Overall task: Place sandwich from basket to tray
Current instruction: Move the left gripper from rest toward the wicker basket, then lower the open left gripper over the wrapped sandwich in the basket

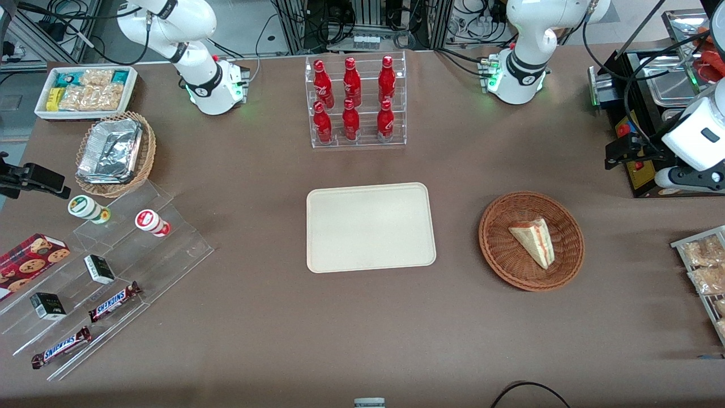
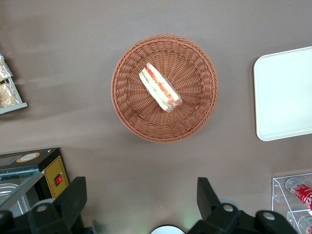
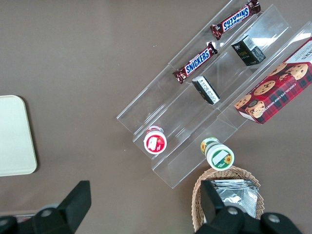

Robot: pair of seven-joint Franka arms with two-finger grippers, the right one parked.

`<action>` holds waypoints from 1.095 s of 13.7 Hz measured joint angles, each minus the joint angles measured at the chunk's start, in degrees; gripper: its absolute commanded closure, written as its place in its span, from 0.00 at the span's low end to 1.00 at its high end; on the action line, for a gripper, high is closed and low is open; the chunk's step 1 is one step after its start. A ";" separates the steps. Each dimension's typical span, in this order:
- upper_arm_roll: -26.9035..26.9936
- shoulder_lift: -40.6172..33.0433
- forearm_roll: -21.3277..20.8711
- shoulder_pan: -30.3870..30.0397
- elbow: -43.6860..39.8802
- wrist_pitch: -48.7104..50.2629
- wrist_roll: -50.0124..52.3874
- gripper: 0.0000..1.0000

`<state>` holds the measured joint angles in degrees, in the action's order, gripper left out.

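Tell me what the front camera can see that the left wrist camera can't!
Only the front view shows the whole table: all six red bottles in their clear rack, the Snickers bars, the cookie box, and the tan basket with foil container.

The left wrist view shows its gripper, open, held high above the table, beside the basket and farther from the front camera than it. It also shows the sandwich's striped filling.

Both show the sandwich lying in the basket, and the bare tray beside it.
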<state>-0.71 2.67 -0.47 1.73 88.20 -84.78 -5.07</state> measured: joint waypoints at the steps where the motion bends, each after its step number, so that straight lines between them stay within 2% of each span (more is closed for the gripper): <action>1: 0.00 0.01 0.00 0.04 0.00 0.00 0.00 0.00; 8: 0.01 2.67 0.00 0.05 0.88 -2.00 0.00 0.00; 15: 0.01 5.04 0.00 0.05 14.55 -20.47 0.00 0.00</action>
<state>-0.69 7.71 -0.47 1.78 102.75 -105.25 -5.07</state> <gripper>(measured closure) 0.000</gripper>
